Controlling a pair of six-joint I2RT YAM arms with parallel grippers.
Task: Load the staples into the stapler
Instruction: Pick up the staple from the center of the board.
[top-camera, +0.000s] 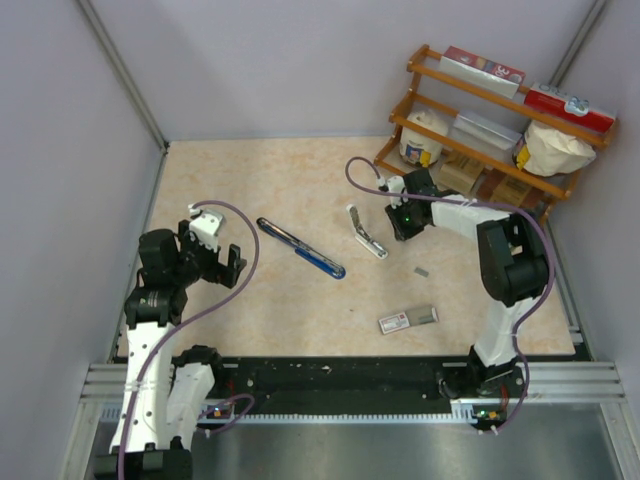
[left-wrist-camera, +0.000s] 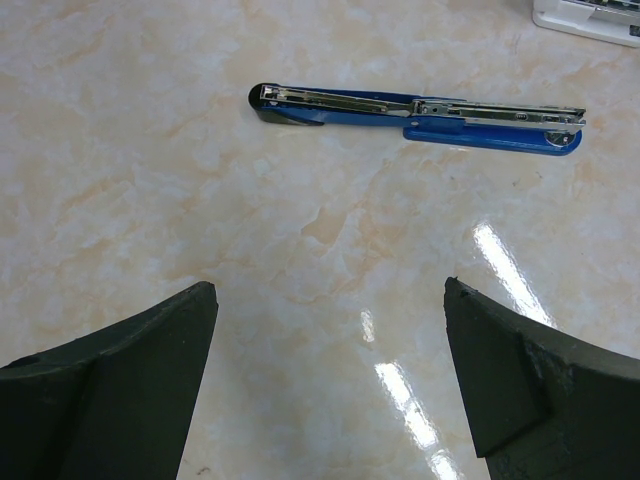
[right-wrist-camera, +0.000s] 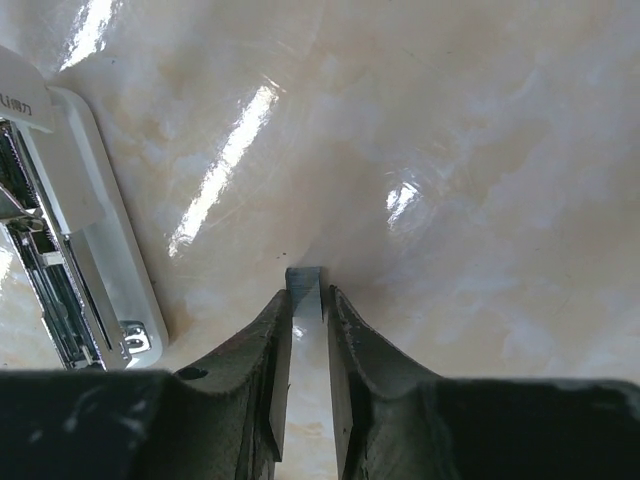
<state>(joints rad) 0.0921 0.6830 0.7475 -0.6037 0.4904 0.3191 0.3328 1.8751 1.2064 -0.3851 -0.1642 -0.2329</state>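
Observation:
The blue stapler (top-camera: 300, 248) lies opened out flat on the table, its metal channel facing up (left-wrist-camera: 420, 112). My left gripper (top-camera: 215, 255) hovers left of it, open and empty (left-wrist-camera: 330, 295). My right gripper (top-camera: 403, 218) is near the middle of the table, just right of the white stapler (top-camera: 366, 232). Its fingers are shut on a short silvery strip of staples (right-wrist-camera: 305, 283), whose end pokes out past the fingertips (right-wrist-camera: 307, 297) just above the tabletop. The red-and-white staple box (top-camera: 407, 320) lies near the front, its grey tray slid partly out.
The white stapler (right-wrist-camera: 90, 250) lies open just left of the right fingers. A small grey piece (top-camera: 421, 270) sits on the table between it and the box. A wooden shelf (top-camera: 480, 100) with boxes and bags fills the back right corner. Walls close in both sides.

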